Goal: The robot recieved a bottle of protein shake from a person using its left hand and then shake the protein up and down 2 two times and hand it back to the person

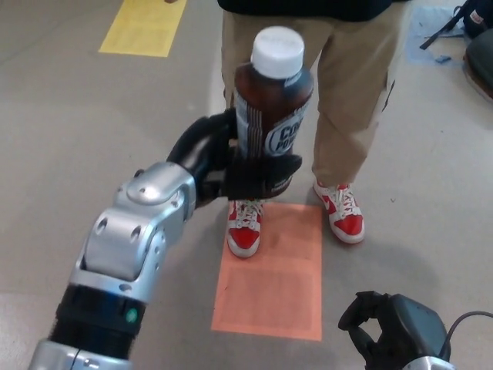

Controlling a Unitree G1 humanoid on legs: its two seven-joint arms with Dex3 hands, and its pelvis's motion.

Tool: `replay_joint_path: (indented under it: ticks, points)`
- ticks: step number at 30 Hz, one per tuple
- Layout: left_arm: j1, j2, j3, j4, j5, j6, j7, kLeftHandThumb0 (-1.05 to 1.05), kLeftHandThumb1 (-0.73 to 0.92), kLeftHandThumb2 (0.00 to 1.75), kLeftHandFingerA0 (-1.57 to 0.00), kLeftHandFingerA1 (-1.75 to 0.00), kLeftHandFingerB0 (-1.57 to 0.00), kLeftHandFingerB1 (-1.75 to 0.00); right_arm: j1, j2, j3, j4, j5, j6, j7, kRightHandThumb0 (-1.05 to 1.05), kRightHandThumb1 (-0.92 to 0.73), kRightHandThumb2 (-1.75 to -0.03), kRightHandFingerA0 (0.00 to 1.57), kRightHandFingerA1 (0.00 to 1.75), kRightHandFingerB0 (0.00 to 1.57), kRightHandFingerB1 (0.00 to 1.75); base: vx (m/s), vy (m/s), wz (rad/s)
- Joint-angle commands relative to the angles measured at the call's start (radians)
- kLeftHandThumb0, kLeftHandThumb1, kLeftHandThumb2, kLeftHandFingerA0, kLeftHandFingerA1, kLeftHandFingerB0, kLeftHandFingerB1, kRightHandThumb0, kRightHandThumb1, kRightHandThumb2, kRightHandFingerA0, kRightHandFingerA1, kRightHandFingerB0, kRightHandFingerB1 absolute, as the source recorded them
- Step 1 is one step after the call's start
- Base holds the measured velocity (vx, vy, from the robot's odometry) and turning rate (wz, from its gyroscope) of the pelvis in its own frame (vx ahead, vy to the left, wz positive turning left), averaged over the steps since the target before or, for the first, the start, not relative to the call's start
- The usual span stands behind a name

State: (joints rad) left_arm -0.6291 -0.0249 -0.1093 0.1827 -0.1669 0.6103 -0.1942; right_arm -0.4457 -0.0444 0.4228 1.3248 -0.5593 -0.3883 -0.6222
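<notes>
My left hand (231, 166) is shut on a brown protein shake bottle (271, 108) with a white cap, held upright in the upper middle of the head view. The black fingers wrap the lower part of the bottle, over the lower part of its label. The silver left forearm (139, 239) rises from the lower left. A person in tan trousers (347, 92) and red and white shoes (245, 227) stands just behind the bottle; no hand of theirs shows. My right hand (377, 331) hangs low at the bottom right with its fingers curled in and nothing in it.
An orange rectangle (273, 289) is marked on the grey floor under the person's feet. A yellow rectangle (142, 27) lies at the top left. Dark bags (474, 38) sit at the top right edge.
</notes>
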Motion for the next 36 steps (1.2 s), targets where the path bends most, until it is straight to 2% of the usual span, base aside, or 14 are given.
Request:
replay_joint_path:
  ticks: [1,7,8,10,11,13,17,18,20,22,24,25,28,36]
  points:
    - [-0.052,-0.006,0.025,0.006,-0.011,0.044,0.002,-0.27,0.81,0.67,-1.17,-0.72,-0.81,-0.90,0.013,-0.008,-0.012,0.003,0.008,-0.001,0.012,-0.49,-0.57,-1.05,1.05,0.95,0.94,0.81,0.00,0.000,0.00]
    - [-0.128,0.003,0.059,0.037,-0.012,0.051,0.000,-0.27,0.79,0.68,-1.15,-0.74,-0.79,-0.92,0.010,-0.008,-0.015,0.002,0.004,0.004,0.018,-0.49,-0.56,-1.06,1.04,0.97,0.93,0.83,0.00,0.000,0.00]
    - [-0.156,0.008,0.066,0.037,-0.010,0.070,0.008,-0.26,0.81,0.66,-1.14,-0.73,-0.80,-0.90,0.010,-0.009,-0.011,0.002,-0.002,-0.003,0.007,-0.50,-0.51,-1.12,1.03,1.01,0.91,0.87,0.00,0.000,0.00]
    - [-0.177,0.007,0.075,0.038,-0.008,0.084,0.014,-0.26,0.81,0.67,-1.14,-0.73,-0.79,-0.91,0.011,-0.010,-0.012,0.002,-0.001,-0.007,0.008,-0.49,-0.52,-1.13,1.04,1.01,0.90,0.87,0.00,0.000,0.00]
    - [-0.178,0.007,0.077,0.032,-0.010,0.087,0.012,-0.25,0.82,0.65,-1.14,-0.73,-0.77,-0.91,0.016,-0.009,-0.012,0.002,0.000,-0.010,0.008,-0.50,-0.56,-1.04,1.05,1.00,0.93,0.81,0.00,0.000,0.00]
    - [-0.193,0.010,0.083,0.031,-0.007,0.085,0.010,-0.27,0.80,0.68,-1.12,-0.75,-0.77,-0.93,0.018,-0.010,-0.007,0.002,-0.005,-0.010,0.003,-0.49,-0.56,-1.05,1.06,0.99,0.93,0.82,0.00,0.000,0.00]
    - [-0.253,0.011,0.133,0.039,-0.024,0.112,0.028,-0.28,0.80,0.64,-1.11,-0.70,-0.80,-0.85,0.015,-0.008,-0.009,0.003,-0.002,-0.009,0.003,-0.50,-0.55,-1.08,1.06,1.00,0.94,0.81,0.00,0.000,0.00]
    - [-0.261,0.012,0.138,0.039,-0.024,0.116,0.027,-0.28,0.80,0.64,-1.11,-0.71,-0.80,-0.83,0.016,-0.009,-0.008,0.003,-0.003,-0.011,0.002,-0.49,-0.52,-1.14,1.06,1.02,0.92,0.87,0.00,0.000,0.00]
    - [-0.280,0.018,0.150,0.042,-0.023,0.118,0.026,-0.28,0.81,0.64,-1.11,-0.70,-0.80,-0.81,0.014,-0.012,-0.006,0.003,-0.006,-0.012,0.007,-0.49,-0.54,-1.07,1.03,0.97,0.94,0.82,0.00,0.000,0.00]
    - [-0.289,0.023,0.156,0.045,-0.019,0.113,0.027,-0.29,0.79,0.63,-1.11,-0.70,-0.81,-0.78,0.015,-0.011,-0.014,0.002,0.005,-0.017,0.017,-0.49,-0.53,-1.09,1.03,0.94,0.95,0.81,0.00,0.000,0.00]
    - [-0.296,0.024,0.165,0.049,-0.016,0.111,0.037,-0.29,0.80,0.64,-1.11,-0.71,-0.81,-0.78,0.014,-0.012,-0.012,0.002,0.001,-0.014,0.015,-0.49,-0.51,-1.14,1.04,1.01,0.92,0.87,0.00,0.000,0.00]
    - [-0.300,0.024,0.170,0.050,-0.016,0.112,0.042,-0.28,0.81,0.64,-1.11,-0.72,-0.81,-0.79,0.013,-0.013,-0.010,0.002,-0.003,-0.013,0.014,-0.49,-0.53,-1.11,1.05,0.96,0.94,0.82,0.00,0.000,0.00]
    - [-0.310,0.032,0.177,0.056,-0.008,0.116,0.050,-0.27,0.82,0.64,-1.11,-0.72,-0.83,-0.80,0.013,-0.014,-0.002,0.004,-0.011,-0.009,0.009,-0.50,-0.56,-1.05,1.07,0.96,0.94,0.81,0.00,0.000,0.00]
    - [-0.315,0.048,0.180,0.056,-0.013,0.113,0.040,-0.26,0.78,0.63,-1.13,-0.70,-0.84,-0.75,0.013,-0.013,-0.009,0.004,-0.002,-0.004,0.025,-0.50,-0.53,-1.08,1.05,0.96,0.92,0.83,0.00,0.000,0.00]
